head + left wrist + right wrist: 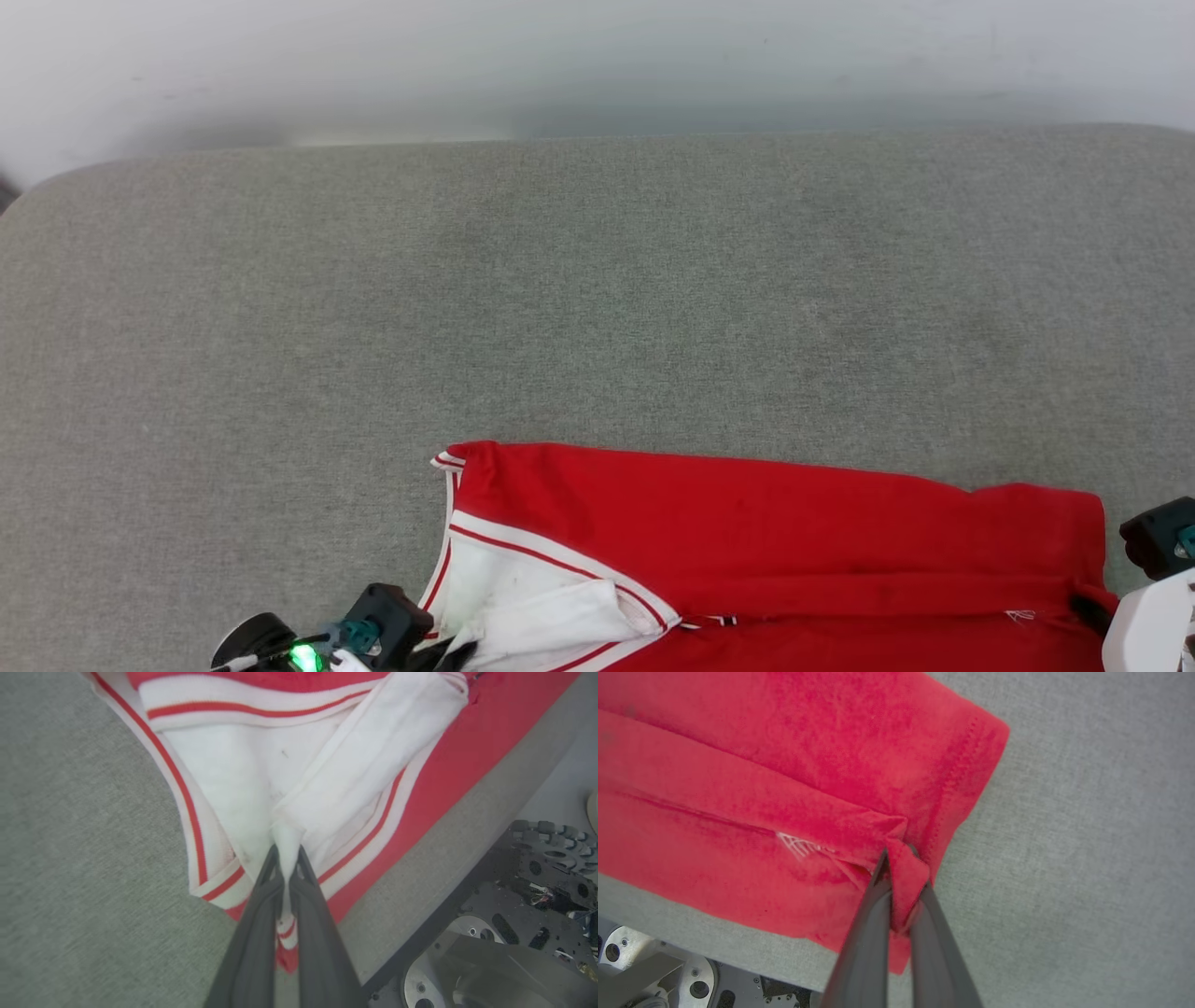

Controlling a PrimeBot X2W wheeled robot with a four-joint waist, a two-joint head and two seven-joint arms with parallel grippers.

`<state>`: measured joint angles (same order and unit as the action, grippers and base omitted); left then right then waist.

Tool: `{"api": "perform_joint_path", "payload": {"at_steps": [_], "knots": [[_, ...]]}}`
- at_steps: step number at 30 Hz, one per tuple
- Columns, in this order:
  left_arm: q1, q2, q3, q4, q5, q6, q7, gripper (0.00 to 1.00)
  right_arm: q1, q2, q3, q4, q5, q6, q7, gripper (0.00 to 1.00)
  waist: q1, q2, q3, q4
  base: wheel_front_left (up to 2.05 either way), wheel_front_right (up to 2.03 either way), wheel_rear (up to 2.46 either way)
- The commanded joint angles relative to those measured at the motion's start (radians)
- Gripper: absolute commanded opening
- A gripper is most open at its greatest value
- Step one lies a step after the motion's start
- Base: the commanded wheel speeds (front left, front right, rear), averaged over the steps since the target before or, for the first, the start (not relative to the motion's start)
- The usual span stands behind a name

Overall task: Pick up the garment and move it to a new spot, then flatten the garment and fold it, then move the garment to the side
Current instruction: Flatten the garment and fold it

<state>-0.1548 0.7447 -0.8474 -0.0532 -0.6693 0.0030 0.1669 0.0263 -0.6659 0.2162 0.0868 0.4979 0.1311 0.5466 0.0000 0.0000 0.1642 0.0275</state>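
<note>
The garment [747,523], red with a white sleeve trimmed in red and white stripes, lies folded lengthwise along the near edge of the grey surface. My left gripper [453,653] is at the sleeve end, at the lower left of the head view. In the left wrist view, the left gripper [286,855] is shut on a pinch of the white sleeve [233,765]. My right gripper [1085,607] is at the hem end on the right. The right wrist view has the right gripper [901,864] shut on a folded bit of the red hem [943,779].
The grey fabric-covered surface [597,280] stretches far and wide behind the garment, up to a pale wall. The robot's metal base [514,914] sits just beyond the near edge, and the base [644,961] also appears in the right wrist view.
</note>
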Motion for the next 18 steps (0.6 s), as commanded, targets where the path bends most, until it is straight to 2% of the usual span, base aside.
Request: {"api": "perform_joint_path", "payload": {"at_steps": [1,3,5,6,7,11,16,17,18], "knots": [[-0.017,-0.004,-0.003,0.006,0.008,-0.003,-0.006,0.00,0.004,-0.007,0.003,0.004,-0.006,-0.001,-0.005,0.00,0.0000,0.0000,0.001,0.001,0.00,0.00,0.00],[-0.025,-0.014,-0.007,0.026,0.018,-0.007,-0.012,0.45,-0.002,-0.011,0.013,0.013,-0.004,-0.001,-0.017,0.00,0.0000,0.0000,0.001,0.001,0.00,0.00,0.00],[-0.033,-0.022,-0.011,0.044,0.022,-0.011,-0.014,0.82,-0.010,-0.013,0.024,0.020,-0.001,-0.001,-0.024,0.00,0.0000,0.0000,-0.002,0.000,0.00,0.00,0.00],[-0.036,-0.022,-0.016,0.053,0.027,-0.016,-0.009,0.98,-0.013,-0.014,0.034,0.016,0.003,-0.001,-0.030,0.25,0.0000,0.0000,-0.003,-0.001,0.00,0.00,0.00],[-0.038,-0.023,-0.021,0.060,0.027,-0.018,-0.008,1.00,-0.018,-0.012,0.037,0.014,0.009,-0.001,-0.038,0.98,0.0000,0.0000,-0.006,-0.003,0.00,0.00,0.00],[-0.045,-0.030,0.001,0.070,0.021,0.001,-0.035,1.00,-0.033,0.005,0.023,0.001,0.047,-0.001,-0.045,1.00,0.0000,0.0000,-0.016,-0.010,0.00,0.00,0.00],[-0.057,-0.027,0.065,0.029,-0.004,0.042,-0.094,1.00,-0.030,0.038,-0.044,-0.055,0.107,-0.001,-0.044,1.00,0.0000,0.0000,-0.040,-0.012,0.00,0.00,0.00],[-0.043,-0.036,0.119,-0.006,-0.036,0.080,-0.146,1.00,-0.011,0.062,-0.098,-0.097,0.134,-0.001,-0.025,1.00,0.0000,0.0000,-0.056,-0.011,0.00,0.00,0.00],[-0.035,-0.042,0.140,-0.015,-0.047,0.094,-0.169,1.00,-0.004,0.068,-0.117,-0.109,0.138,-0.001,-0.017,1.00,0.0000,0.0000,-0.062,-0.011,0.00,0.00,0.00]]}}
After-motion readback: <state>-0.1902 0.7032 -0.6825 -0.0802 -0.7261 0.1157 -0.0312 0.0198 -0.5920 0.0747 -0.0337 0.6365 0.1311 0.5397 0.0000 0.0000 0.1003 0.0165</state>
